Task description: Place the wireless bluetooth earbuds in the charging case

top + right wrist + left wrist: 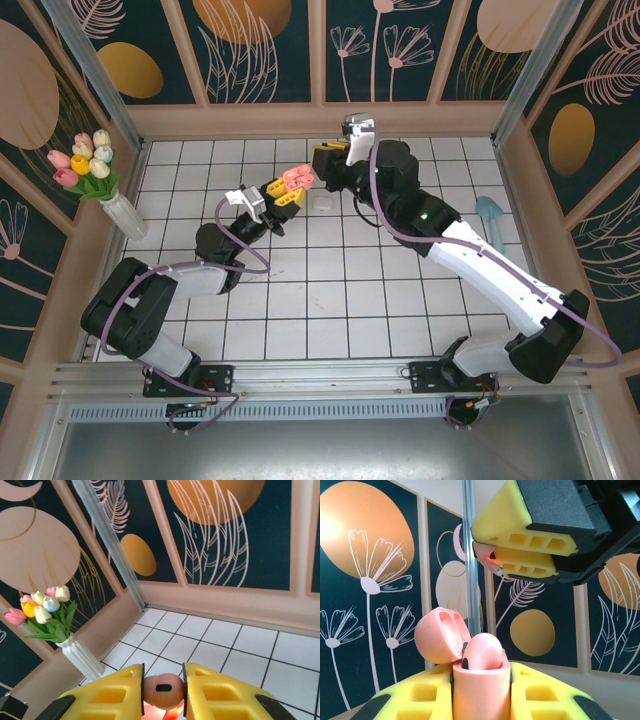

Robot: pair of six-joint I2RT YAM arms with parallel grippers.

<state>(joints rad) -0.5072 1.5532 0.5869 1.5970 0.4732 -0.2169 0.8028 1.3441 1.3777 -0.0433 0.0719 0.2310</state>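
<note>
At the far left a vase of tulips (122, 212) stands against the wall. The left gripper (284, 196) is clamped on the pink charging case (481, 692), held upright above the tiled floor (330, 300) with its lid (440, 636) swung open and a seated earbud (483, 652) in its well. Just right and above, the right gripper (327, 160) pinches a second salmon-pink earbud (163, 690) between nearly closed fingers, close over the case. A small white object (325, 203) lies on the tiles below them.
</note>
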